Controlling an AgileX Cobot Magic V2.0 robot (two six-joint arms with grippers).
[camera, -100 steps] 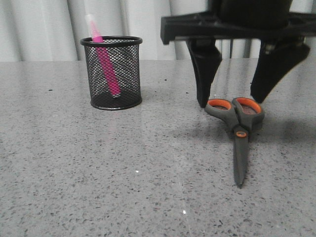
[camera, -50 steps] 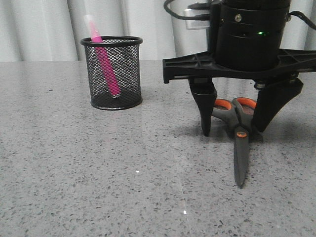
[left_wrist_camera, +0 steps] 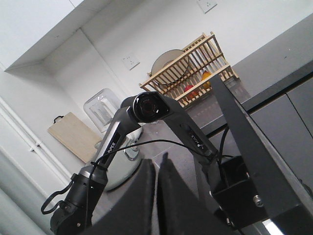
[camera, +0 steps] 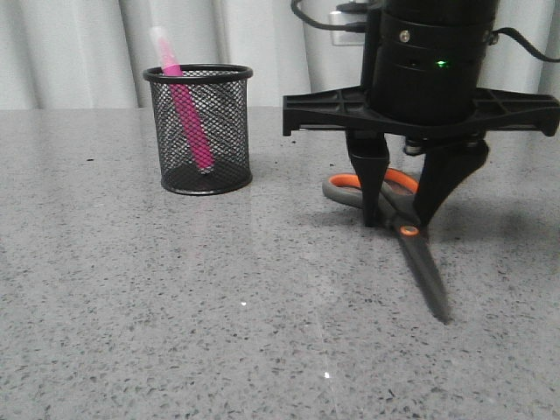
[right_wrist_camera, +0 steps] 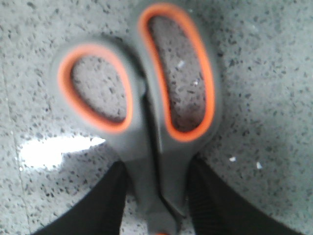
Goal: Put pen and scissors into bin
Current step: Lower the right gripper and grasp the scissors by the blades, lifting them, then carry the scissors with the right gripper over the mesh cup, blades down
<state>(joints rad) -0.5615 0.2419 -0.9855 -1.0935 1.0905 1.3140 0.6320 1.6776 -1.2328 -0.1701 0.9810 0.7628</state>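
The scissors (camera: 426,267) lie on the grey table at the right, handles toward the back left and blades pointing to the front right. My right gripper (camera: 401,219) stands straight down over them, its fingers closing around the grey neck just behind the orange pivot. The right wrist view shows the grey neck between the two fingers, the orange-lined handles (right_wrist_camera: 142,147) beyond them. The pink pen (camera: 186,114) stands slanted inside the black mesh bin (camera: 227,131) at the back left. My left gripper (left_wrist_camera: 156,161) is out of the front view, shut and empty, pointing level into the room.
The speckled grey table (camera: 175,306) stretches between the bin and the scissors. A pale curtain (camera: 79,52) hangs behind the table. The left wrist view shows a camera arm (left_wrist_camera: 146,107) and a far dish rack (left_wrist_camera: 188,68).
My right gripper came down and is closing its fingers around the scissors' neck. The scissors swung, handles to the left and blade tip to the right.
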